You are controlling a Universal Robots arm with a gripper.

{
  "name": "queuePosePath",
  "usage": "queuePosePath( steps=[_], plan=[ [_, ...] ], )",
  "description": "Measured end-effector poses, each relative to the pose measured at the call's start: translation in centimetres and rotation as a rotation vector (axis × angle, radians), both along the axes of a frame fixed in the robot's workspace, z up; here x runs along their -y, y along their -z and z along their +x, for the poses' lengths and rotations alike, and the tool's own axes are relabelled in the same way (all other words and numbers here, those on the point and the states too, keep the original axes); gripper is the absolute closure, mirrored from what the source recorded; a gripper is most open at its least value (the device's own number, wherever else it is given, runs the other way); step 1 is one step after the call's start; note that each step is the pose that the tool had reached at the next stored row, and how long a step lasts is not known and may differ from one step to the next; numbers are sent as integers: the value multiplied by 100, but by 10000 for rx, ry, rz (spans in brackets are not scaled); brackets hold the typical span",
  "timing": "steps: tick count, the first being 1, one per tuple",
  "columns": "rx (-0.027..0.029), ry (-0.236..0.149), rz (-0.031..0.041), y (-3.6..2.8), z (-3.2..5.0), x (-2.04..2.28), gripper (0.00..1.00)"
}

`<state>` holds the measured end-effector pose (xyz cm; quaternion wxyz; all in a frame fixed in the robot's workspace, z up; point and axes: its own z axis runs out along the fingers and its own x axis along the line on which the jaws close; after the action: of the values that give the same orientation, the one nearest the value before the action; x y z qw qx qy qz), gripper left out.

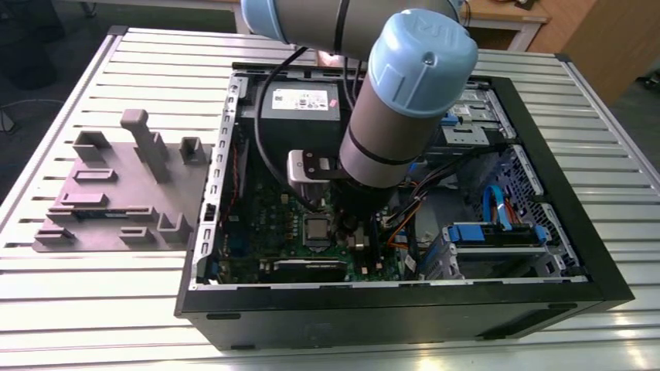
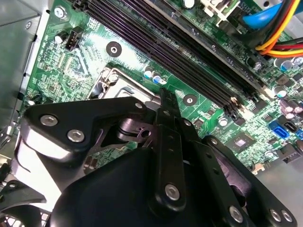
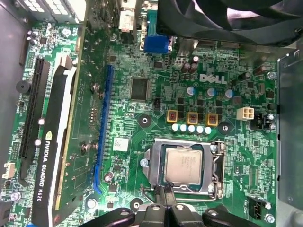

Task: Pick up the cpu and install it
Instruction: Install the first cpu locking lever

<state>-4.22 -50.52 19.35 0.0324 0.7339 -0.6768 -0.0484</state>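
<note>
The cpu (image 3: 184, 165), a small square chip with a silvery-grey top, lies flat in its socket on the green motherboard (image 3: 142, 56), with the socket's metal frame (image 3: 215, 182) around it. In the exterior view the cpu (image 1: 317, 229) shows as a grey square beside the arm's lower end, inside the open computer case (image 1: 577, 232). My gripper (image 3: 164, 193) hangs just over the socket's edge, its two thin fingertips pressed together with nothing between them. In the second wrist view the gripper (image 2: 162, 94) points at the socket frame (image 2: 116, 80).
A graphics card (image 3: 52, 142) stands along one side of the board, and memory slots (image 2: 189, 52) run past the socket. A grey box with a white label (image 1: 299, 104), blue drive bays (image 1: 495, 232) and coloured cables (image 2: 284, 38) crowd the case. A grey fixture plate (image 1: 124, 185) lies outside.
</note>
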Motion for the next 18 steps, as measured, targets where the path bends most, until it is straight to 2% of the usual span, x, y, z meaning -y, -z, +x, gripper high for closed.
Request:
queuePosePath(
  steps=[14, 16, 18],
  plan=[
    [3, -99, 0, 43, 44, 0, 89],
    [23, -116, 1, 50, 45, 0, 89],
    [71, -143, 3, 57, 46, 0, 89]
  ],
)
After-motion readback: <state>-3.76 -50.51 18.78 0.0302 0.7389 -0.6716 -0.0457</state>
